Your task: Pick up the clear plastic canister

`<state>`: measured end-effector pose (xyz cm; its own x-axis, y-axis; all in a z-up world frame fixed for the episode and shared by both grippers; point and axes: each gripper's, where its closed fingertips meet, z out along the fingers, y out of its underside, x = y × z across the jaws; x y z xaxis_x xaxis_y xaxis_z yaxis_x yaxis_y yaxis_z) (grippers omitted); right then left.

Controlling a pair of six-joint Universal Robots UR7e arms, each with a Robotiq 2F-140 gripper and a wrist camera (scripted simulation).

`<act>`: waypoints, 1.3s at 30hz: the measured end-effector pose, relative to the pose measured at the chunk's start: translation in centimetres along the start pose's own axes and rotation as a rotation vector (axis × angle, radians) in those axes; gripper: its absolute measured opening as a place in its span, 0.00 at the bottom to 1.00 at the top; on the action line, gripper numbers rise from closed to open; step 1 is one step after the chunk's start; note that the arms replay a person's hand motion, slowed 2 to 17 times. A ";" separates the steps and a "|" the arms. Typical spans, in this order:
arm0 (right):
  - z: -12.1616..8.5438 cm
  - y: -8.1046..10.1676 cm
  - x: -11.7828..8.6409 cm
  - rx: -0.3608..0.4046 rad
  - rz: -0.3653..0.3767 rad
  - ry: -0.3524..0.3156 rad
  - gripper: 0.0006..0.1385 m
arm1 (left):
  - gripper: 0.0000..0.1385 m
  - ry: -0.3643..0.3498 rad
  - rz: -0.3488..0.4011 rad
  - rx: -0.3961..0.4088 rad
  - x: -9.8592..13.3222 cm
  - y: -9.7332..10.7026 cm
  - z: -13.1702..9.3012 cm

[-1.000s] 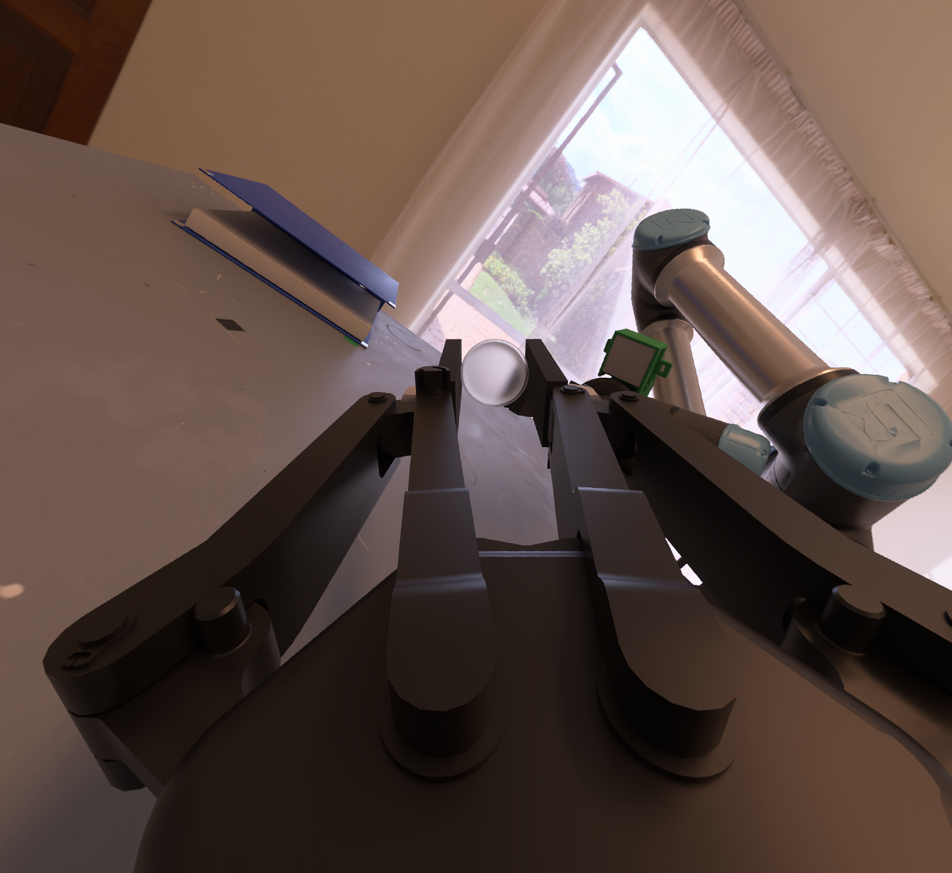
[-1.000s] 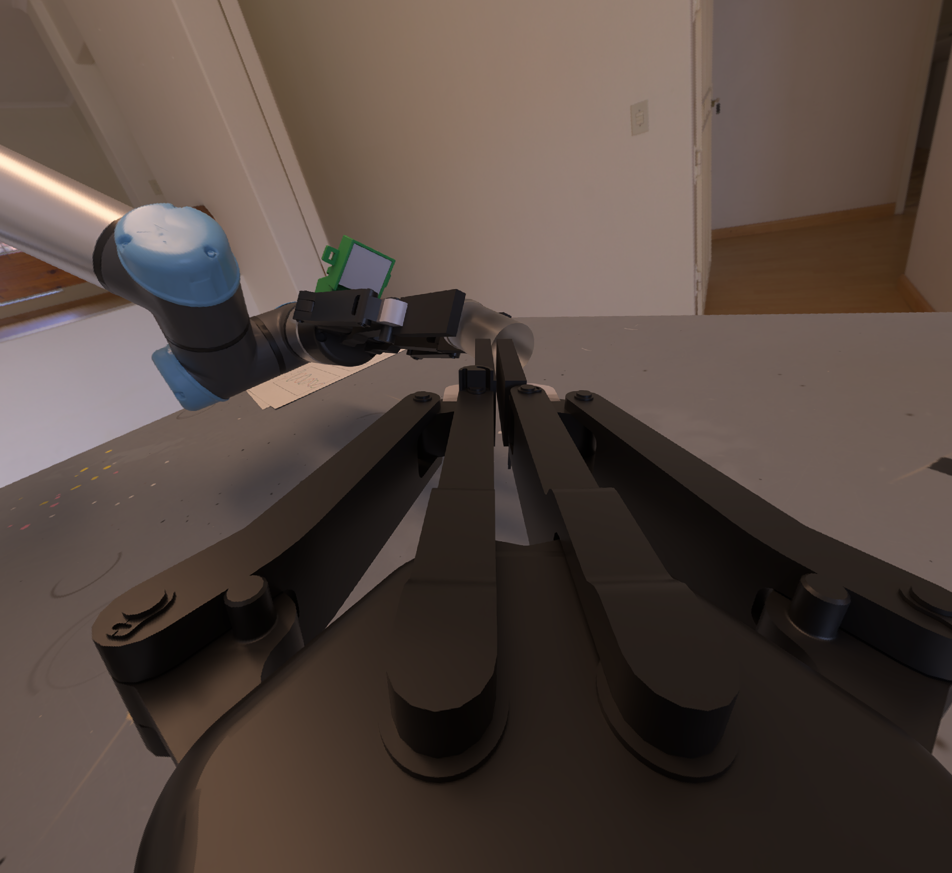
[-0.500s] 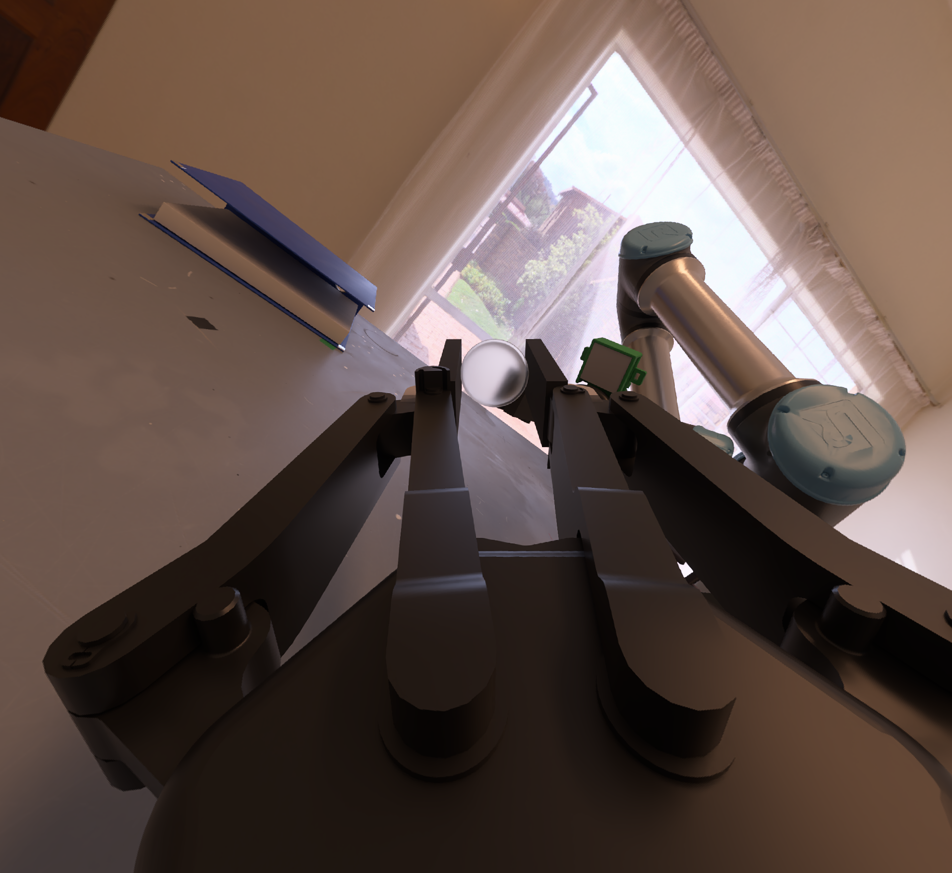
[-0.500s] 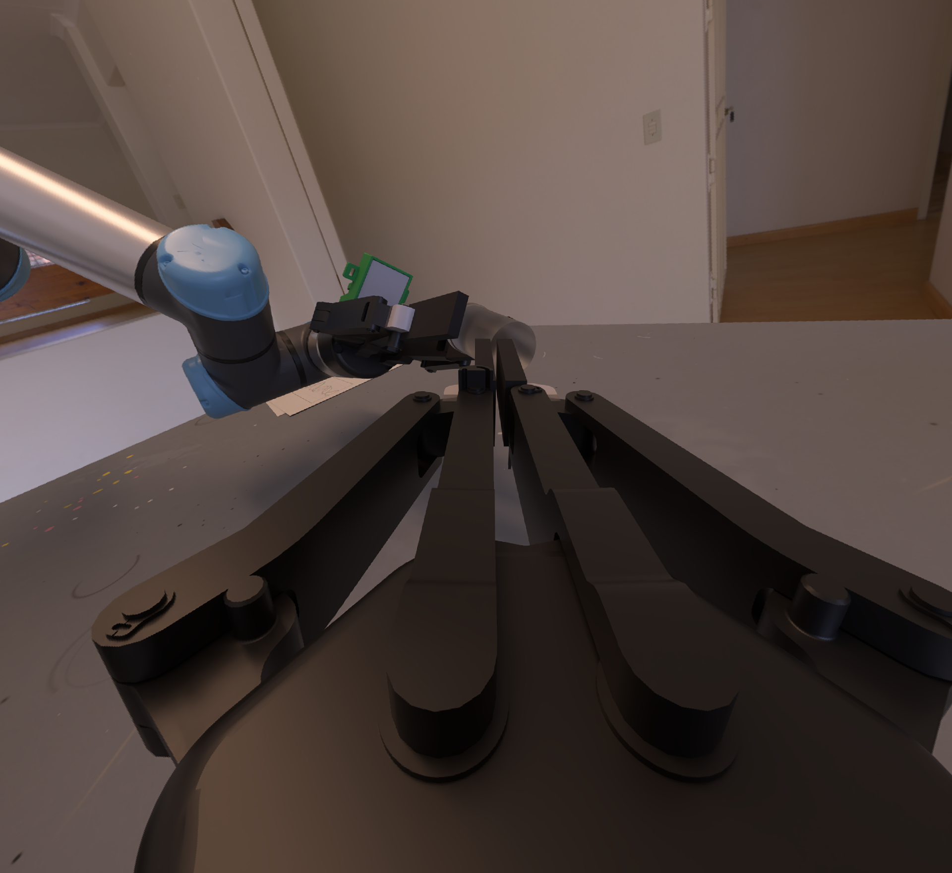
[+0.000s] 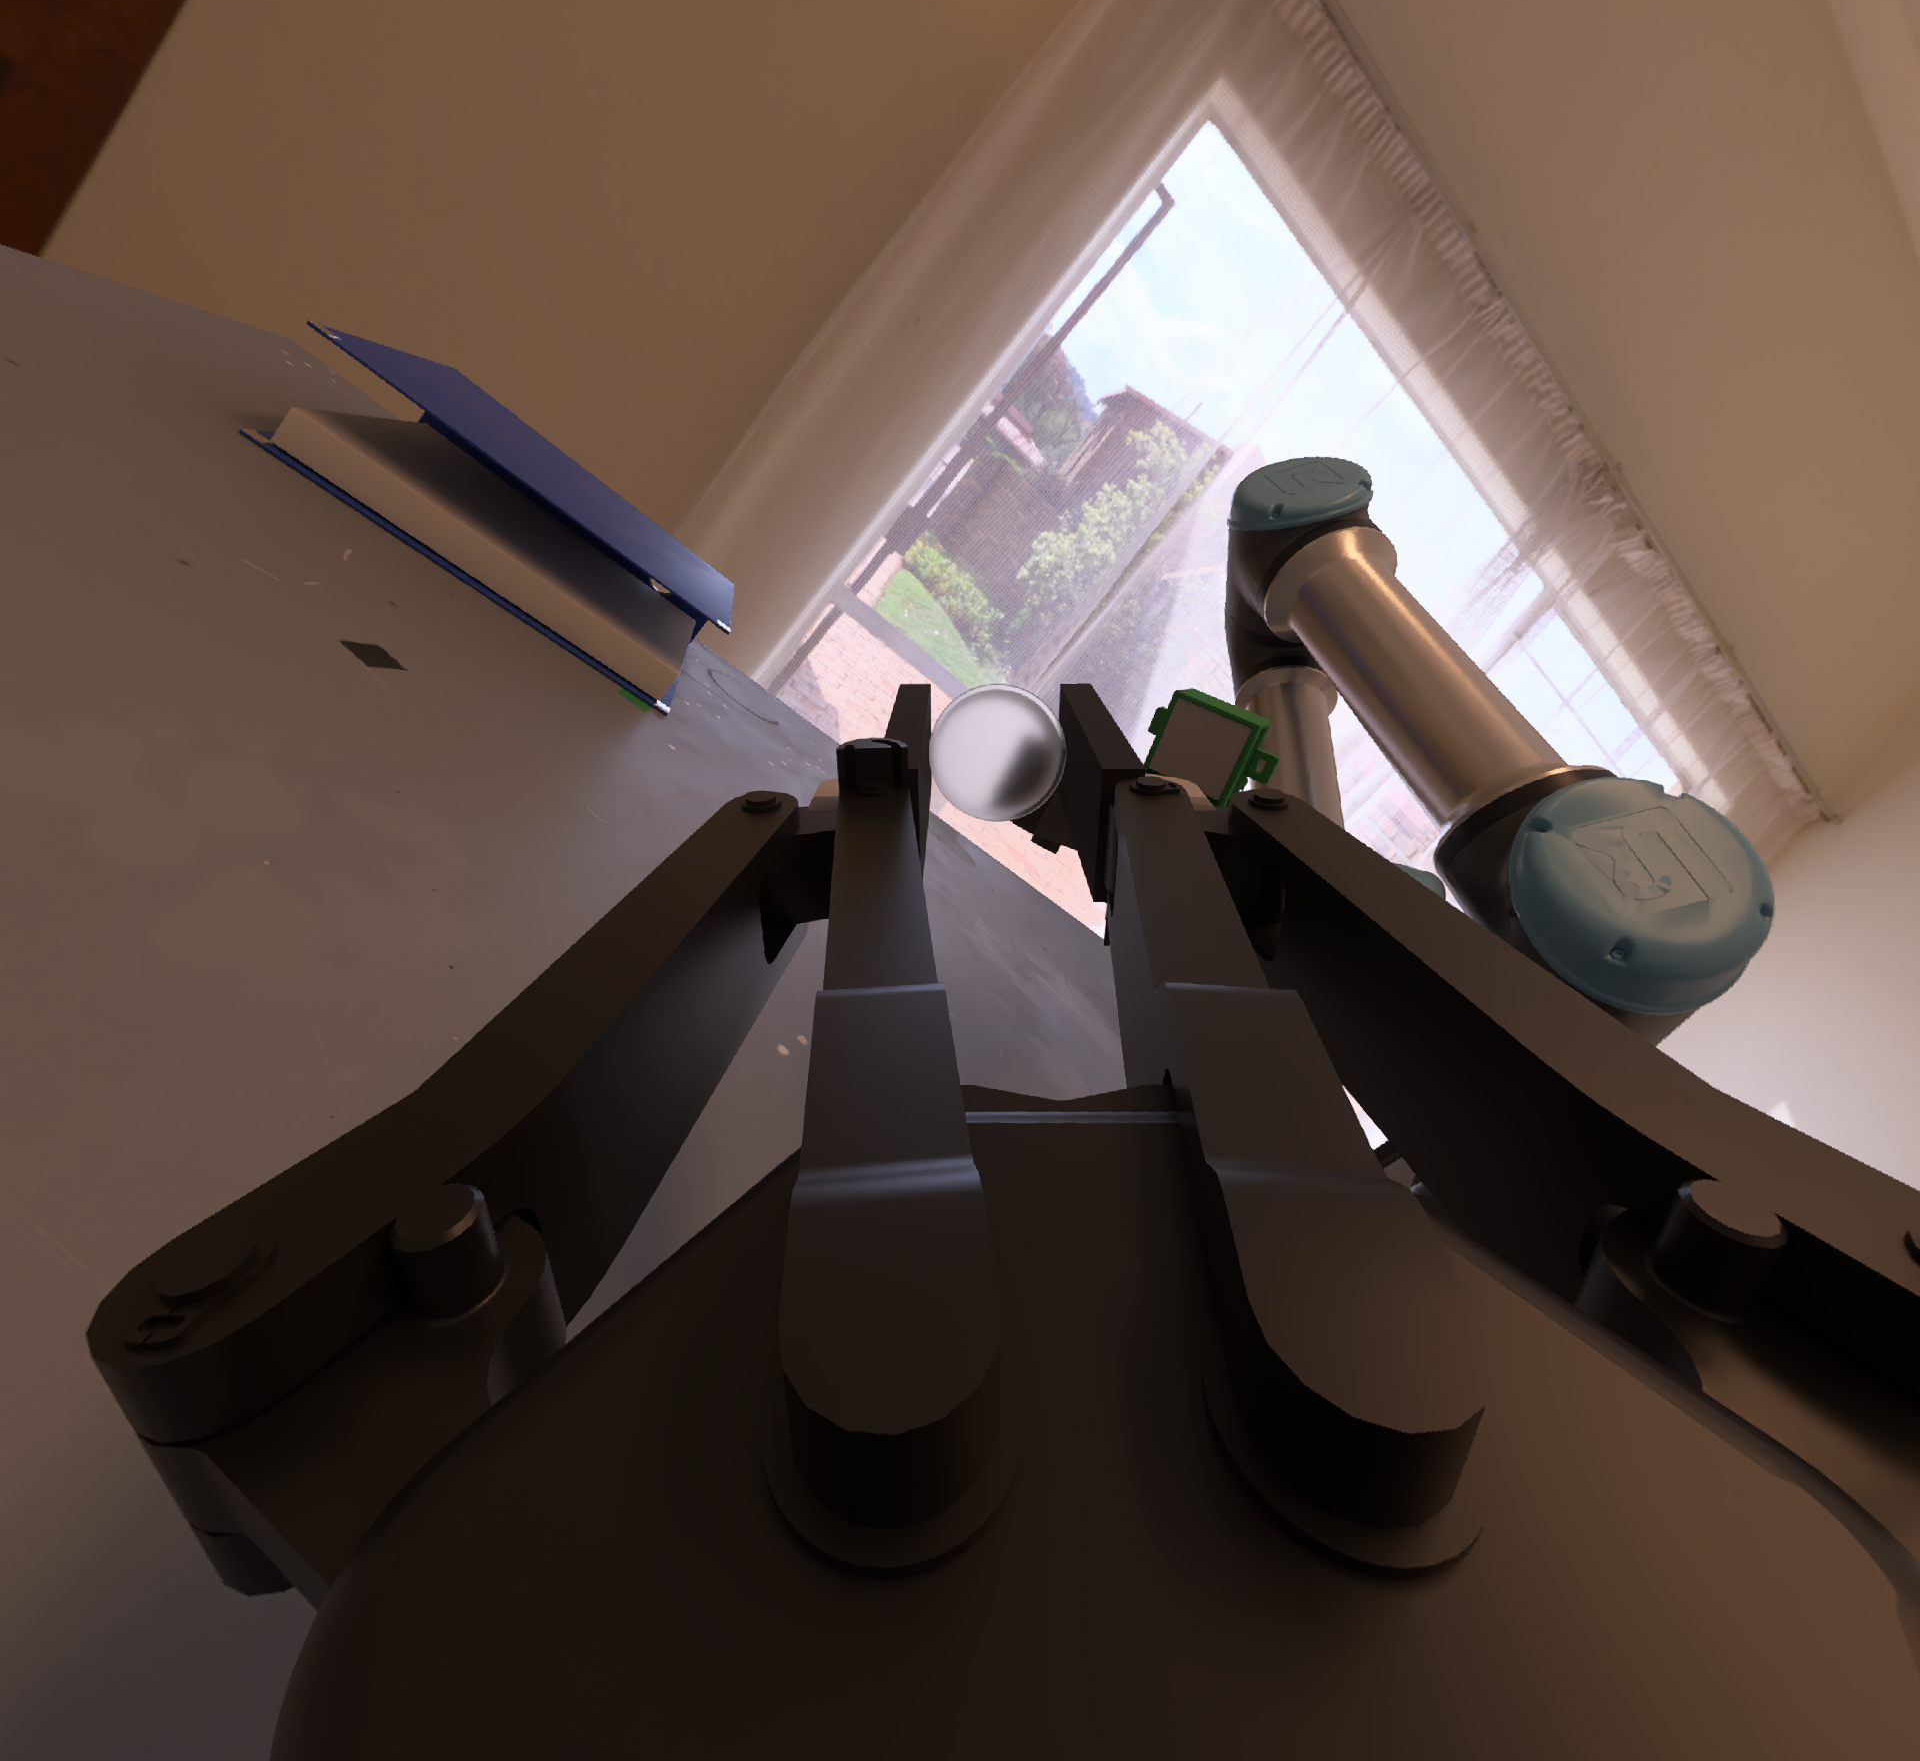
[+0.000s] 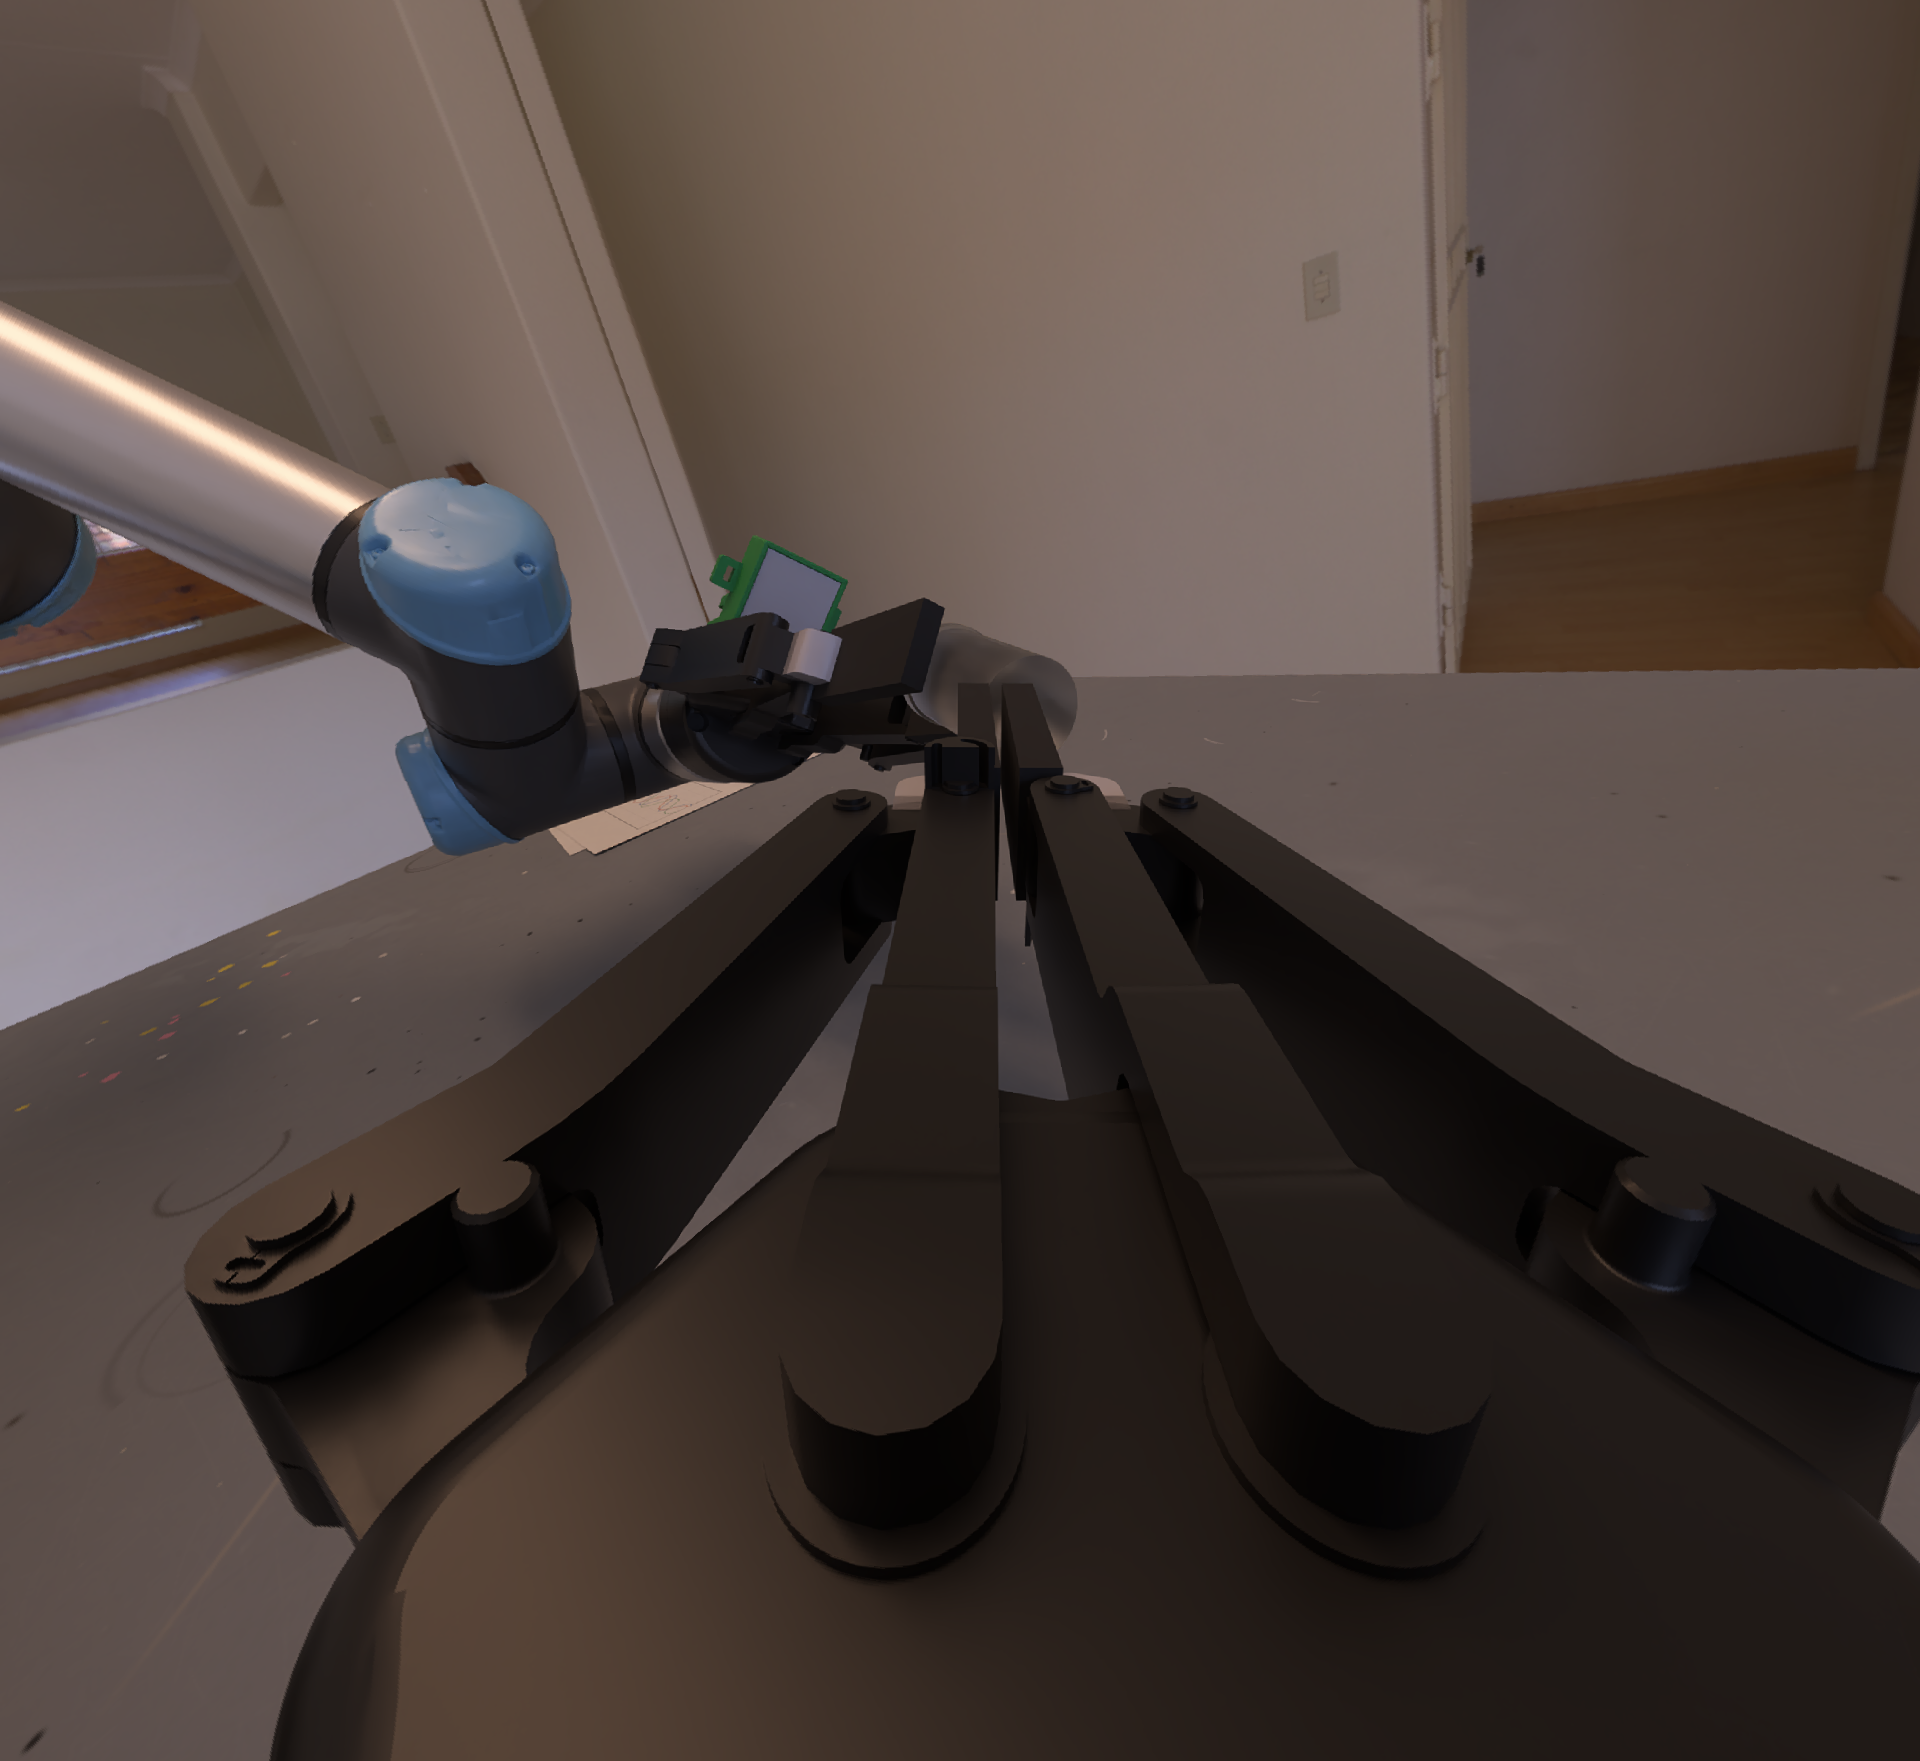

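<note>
The clear plastic canister [image 5: 995, 753] shows end-on as a round, silvery disc between my left gripper's fingers. My left gripper [image 5: 995, 735] is shut on it and holds it in the air above the grey table [image 5: 208, 776]. In the right wrist view the canister [image 6: 1023, 672] is a pale cylinder sticking out of the left gripper's black fingers [image 6: 883, 662], just behind my right fingertips. My right gripper [image 6: 1000, 724] is shut and empty, low over the table [image 6: 1455, 828].
An open blue binder [image 5: 499, 527] lies at the table's far edge, with a small dark square [image 5: 372, 655] near it. The right arm [image 5: 1403, 672] stands before the window. A white paper sheet [image 6: 644, 812] lies under the left arm [image 6: 457, 589].
The left wrist view has tilted up: the binder has slid left and a wall lamp has come into view. The canister stays gripped. In the right view the left arm has shifted right.
</note>
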<state>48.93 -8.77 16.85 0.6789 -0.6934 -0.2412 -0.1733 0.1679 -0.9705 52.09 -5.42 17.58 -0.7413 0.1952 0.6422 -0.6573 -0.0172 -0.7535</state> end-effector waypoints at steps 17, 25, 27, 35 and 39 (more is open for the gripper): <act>-0.1 -0.2 0.0 0.014 0.008 -0.004 0.02 | 0.24 0.007 0.037 -0.003 0.4 0.1 0.1; -0.2 -0.2 0.1 0.016 0.017 -0.007 0.02 | 0.24 0.008 0.047 -0.006 0.5 0.1 0.2; -0.2 -0.2 0.1 0.015 0.020 -0.007 0.02 | 0.24 0.008 0.049 -0.007 0.5 0.1 0.2; -0.2 -0.2 0.2 0.014 0.029 -0.009 0.02 | 0.24 0.006 0.055 -0.007 0.5 0.2 0.2; -0.1 -0.2 0.2 0.014 0.033 -0.010 0.02 | 0.24 0.005 0.057 -0.007 0.5 0.2 0.2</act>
<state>49.01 -9.06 16.94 0.6804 -0.6801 -0.2728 -0.1853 0.2004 -0.9620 51.60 -5.57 17.78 -0.7766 0.1994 0.5976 -0.6131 -0.0211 -0.7897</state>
